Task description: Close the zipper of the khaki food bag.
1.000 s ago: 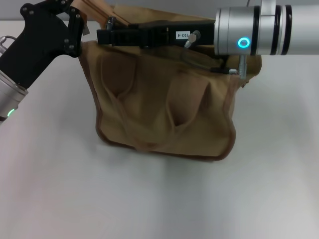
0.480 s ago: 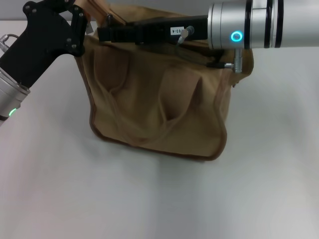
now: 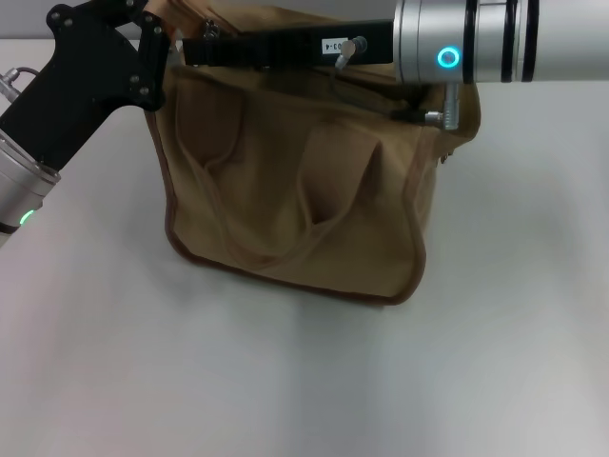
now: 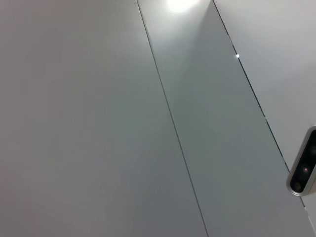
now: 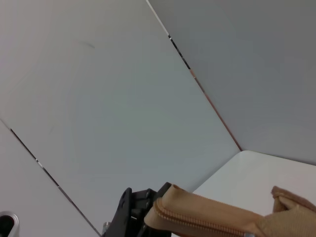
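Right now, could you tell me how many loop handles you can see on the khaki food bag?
1: a loop handle hangs down the near face of the khaki food bag. A second one may be hidden behind the bag or under the right gripper.

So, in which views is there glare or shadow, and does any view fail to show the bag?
Head view: the khaki food bag casts a soft shadow on the white table in front; the right arm's ring light glows cyan. Left wrist view: grey panels and a camera at the right edge, with a bright glare spot at the upper edge, no bag. Right wrist view: even light, the zipper edge visible low.
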You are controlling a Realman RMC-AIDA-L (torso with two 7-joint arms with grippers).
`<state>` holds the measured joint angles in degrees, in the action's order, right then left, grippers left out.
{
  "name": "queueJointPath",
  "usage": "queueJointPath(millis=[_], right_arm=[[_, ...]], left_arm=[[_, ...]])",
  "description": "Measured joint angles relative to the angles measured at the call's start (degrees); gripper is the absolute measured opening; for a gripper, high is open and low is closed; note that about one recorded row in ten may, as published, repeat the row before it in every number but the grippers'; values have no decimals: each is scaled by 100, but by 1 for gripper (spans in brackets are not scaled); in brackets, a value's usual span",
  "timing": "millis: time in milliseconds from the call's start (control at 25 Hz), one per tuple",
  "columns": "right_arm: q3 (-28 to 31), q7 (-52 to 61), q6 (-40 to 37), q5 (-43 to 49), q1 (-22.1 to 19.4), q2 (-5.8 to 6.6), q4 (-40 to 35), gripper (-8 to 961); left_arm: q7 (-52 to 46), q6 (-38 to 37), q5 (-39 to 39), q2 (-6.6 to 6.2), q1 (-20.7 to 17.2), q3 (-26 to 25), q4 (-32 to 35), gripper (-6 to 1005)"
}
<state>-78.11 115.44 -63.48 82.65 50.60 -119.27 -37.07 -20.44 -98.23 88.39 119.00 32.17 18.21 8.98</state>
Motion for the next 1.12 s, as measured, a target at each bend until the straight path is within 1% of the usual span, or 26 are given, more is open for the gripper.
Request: queueJointPath(millis=[400, 600, 880, 1120], right_arm=[[-2, 11, 115, 22, -7, -8, -4, 349], [-7, 11, 159, 0, -2, -27, 21, 283], [-12, 14, 170, -91, -13, -40, 28, 144], [-12, -33, 167, -115, -21, -44, 78, 87]], left_arm=[[5, -67, 6, 0, -19, 36, -2, 61], [6, -97, 2, 7, -31, 130, -12, 62], [6, -155, 0, 9, -38, 139, -62, 63], [-2, -189, 1, 6, -46, 139, -63, 64]])
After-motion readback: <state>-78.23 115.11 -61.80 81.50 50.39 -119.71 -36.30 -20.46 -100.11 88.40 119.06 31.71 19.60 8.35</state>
